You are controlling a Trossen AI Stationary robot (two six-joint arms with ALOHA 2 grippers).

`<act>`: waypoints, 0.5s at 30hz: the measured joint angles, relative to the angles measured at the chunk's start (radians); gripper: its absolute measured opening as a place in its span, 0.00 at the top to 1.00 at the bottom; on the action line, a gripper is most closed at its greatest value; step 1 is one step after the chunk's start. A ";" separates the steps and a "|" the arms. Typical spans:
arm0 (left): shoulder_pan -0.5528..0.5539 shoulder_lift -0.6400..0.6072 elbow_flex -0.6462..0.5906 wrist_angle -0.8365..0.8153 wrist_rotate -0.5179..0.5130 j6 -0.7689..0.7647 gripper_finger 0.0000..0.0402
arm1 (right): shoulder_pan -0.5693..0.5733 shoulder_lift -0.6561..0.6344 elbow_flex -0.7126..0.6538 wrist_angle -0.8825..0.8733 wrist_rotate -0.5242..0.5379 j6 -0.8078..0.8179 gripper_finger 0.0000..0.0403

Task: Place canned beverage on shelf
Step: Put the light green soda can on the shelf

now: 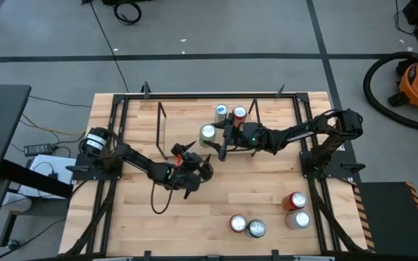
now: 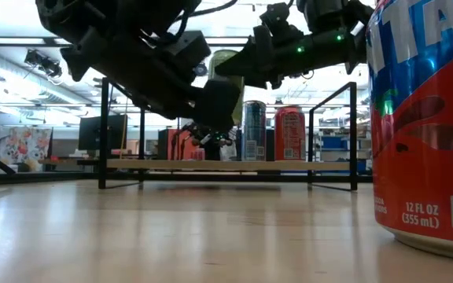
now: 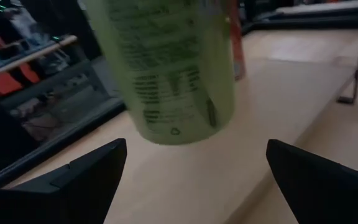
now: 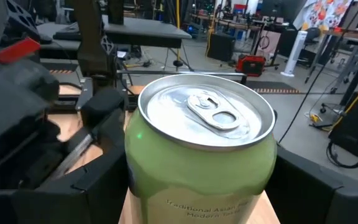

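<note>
A light green can (image 4: 197,143) stands upright between the fingers of my right gripper (image 4: 199,186), which is shut on it over the shelf (image 1: 183,123), a low black-rod rack with a light wood deck (image 2: 226,165). A blue can (image 1: 221,112) and a red can (image 1: 239,113) stand on their bases on the deck's far side. My left gripper (image 3: 194,168) is open just near of the green can (image 3: 166,68) and points at its lower part, touching nothing. In the low view my left arm hides part of the green can (image 2: 228,67). My right gripper pinches the green can by its side wall (image 4: 132,171) a little below the top rim, one finger (image 4: 95,168) on each side. The fingers lie level and come from the table's right. The can stays upright, its bottom (image 3: 179,127) clear of the deck.
Several more cans stand on the table near the front right: a red one (image 1: 294,201), a silver one (image 1: 298,218) and two (image 1: 247,226) side by side. One of them fills the low view's right (image 2: 427,118). A black frame (image 1: 115,130) edges the table.
</note>
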 joint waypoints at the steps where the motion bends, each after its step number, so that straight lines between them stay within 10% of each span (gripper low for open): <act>1: -0.006 0.000 0.000 0.000 -0.022 0.000 0.01 | 0.000 0.000 0.000 0.000 0.000 0.000 0.20; 15: -0.054 -0.001 -0.083 0.139 0.029 -0.019 0.01 | -0.001 0.002 -0.007 0.007 -0.049 0.010 0.20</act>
